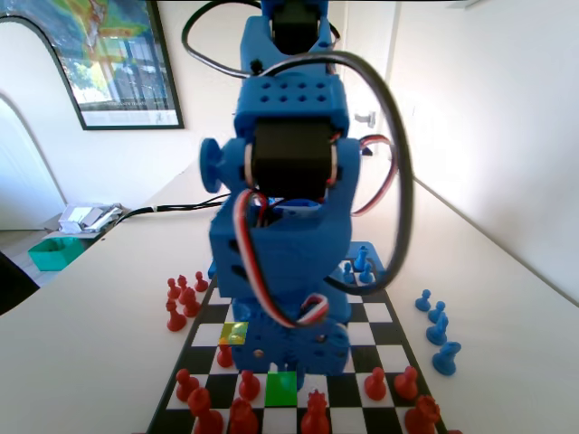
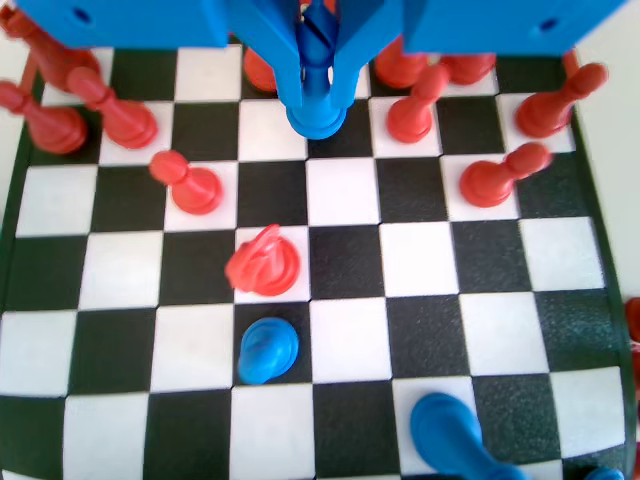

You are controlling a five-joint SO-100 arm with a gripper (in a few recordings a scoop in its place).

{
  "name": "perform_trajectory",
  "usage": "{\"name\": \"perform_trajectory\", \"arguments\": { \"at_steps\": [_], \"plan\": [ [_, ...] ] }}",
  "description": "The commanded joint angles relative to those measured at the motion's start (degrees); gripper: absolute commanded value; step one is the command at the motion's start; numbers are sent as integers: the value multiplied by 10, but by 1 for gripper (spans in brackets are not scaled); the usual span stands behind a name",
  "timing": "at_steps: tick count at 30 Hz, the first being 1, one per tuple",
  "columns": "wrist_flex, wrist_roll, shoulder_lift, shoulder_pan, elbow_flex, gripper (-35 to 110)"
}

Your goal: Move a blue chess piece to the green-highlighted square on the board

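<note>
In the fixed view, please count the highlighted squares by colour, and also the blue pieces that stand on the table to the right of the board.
Green squares: 1
Yellow-green squares: 1
Blue pieces on the table: 4
Total: 6

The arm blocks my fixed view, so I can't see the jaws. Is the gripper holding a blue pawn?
Observer: Yes. In the wrist view the gripper is shut on the blue chess piece, with a jaw on each side of its neck.
Operator: Any red pieces crowding it?
Observer: A red pawn stands to its right in the wrist view, apart from it.
Operator: Is it standing on the board?
Observer: Yes. Its base sits over a line between a white and a black square of the board.
</note>
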Motion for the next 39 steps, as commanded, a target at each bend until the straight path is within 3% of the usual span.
{"name": "perform_trajectory", "arguments": {
  "at_steps": [1, 39],
  "plan": [
    [-4, -4, 17, 7, -25, 1],
    [-59, 2, 42, 25, 12, 12]
  ]
}}
